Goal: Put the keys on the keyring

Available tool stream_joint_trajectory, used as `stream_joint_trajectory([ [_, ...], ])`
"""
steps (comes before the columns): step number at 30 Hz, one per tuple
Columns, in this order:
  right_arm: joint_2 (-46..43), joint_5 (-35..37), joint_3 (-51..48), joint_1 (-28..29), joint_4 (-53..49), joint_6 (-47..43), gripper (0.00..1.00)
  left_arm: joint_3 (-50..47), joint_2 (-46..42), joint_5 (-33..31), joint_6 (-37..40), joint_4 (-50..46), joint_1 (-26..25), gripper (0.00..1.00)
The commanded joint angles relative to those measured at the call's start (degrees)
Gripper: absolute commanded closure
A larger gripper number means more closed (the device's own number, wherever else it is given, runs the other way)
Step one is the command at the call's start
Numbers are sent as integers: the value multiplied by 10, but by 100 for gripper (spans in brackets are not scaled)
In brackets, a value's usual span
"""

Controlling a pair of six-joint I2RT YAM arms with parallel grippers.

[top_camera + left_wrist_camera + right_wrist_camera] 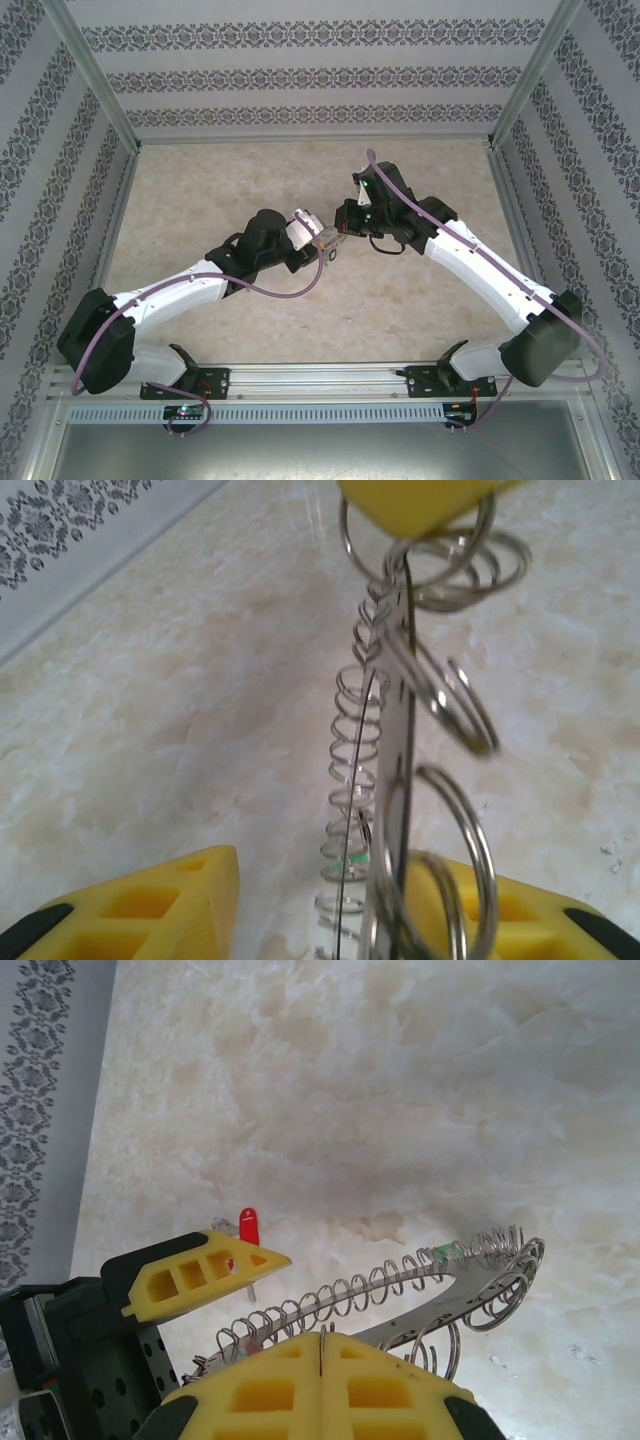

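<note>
The keyring (478,1286) is a flat silvery band wound with wire coils, held above the marble tabletop. My right gripper (320,1338) is shut on its near edge, and its yellow pads (415,495) show at the top of the left wrist view. There the keyring (398,740) stands edge-on between the fingers of my left gripper (335,880). That gripper's jaws are apart, with a clear gap on the left side. One red-headed key (248,1228) lies on the table behind a left finger (205,1265). From above, both grippers meet at the keyring (328,243) mid-table.
The marble tabletop (220,190) stretches around the arms, fenced by patterned walls (40,170) and metal frame posts. A small green bit (437,1253) sits among the ring's coils.
</note>
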Motion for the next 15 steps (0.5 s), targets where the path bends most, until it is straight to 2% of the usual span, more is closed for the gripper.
stream_joint_trajectory([
  [1, -19, -1, 23, 7, 23, 19, 100, 11, -3, 4, 8, -23, 2, 54],
  [5, -24, -3, 22, 12, 26, 13, 100, 12, -5, 35, 22, -32, 8, 53],
  [6, -26, -4, 22, 13, 27, 11, 100, 15, -5, 35, 22, -35, 11, 56],
  [10, -29, -2, 17, 19, 33, 5, 100, 19, -12, 44, 25, -43, 20, 80],
  [15, -21, -15, 20, 22, 31, -1, 100, 15, -28, 67, 47, -45, 23, 89],
])
